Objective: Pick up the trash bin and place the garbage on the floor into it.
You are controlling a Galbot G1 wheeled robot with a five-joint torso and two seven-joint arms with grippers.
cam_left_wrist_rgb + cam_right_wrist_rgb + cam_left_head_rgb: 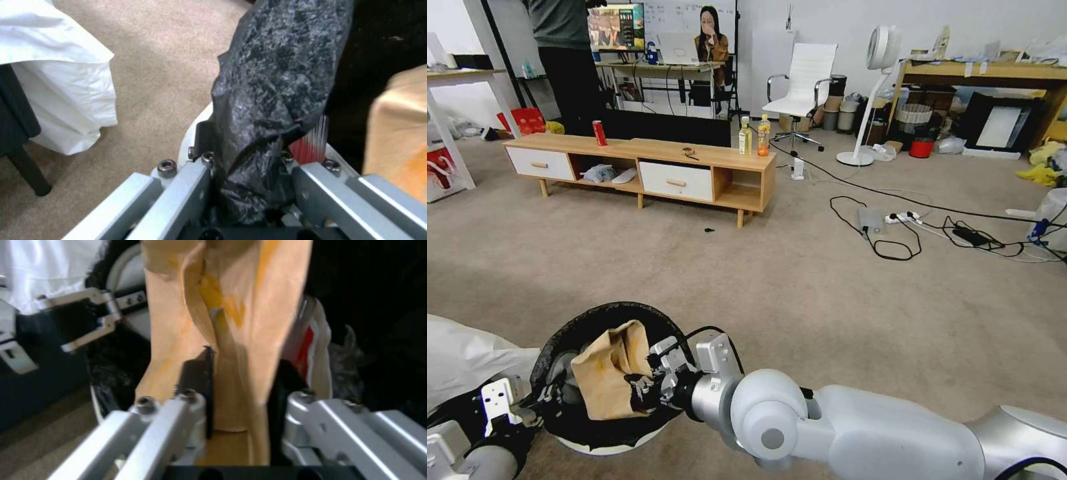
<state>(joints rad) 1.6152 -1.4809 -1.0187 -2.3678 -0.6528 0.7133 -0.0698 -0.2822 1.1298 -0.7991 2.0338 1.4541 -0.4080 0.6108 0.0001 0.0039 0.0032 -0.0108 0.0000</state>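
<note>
The right pincer [650,377] was letting go of one tan paper bag [610,377], in the mouth of the one trash bin [597,320]. The left pincer [537,400] gripped the bin's bag-lined rim, above the floor [800,300].

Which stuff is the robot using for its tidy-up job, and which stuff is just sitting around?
For the job: trash bin, held at its rim by the left gripper; tan paper bag, being released by the right gripper into the bin.

Just lying about: red can, two bottles, cables, white chair.
</note>
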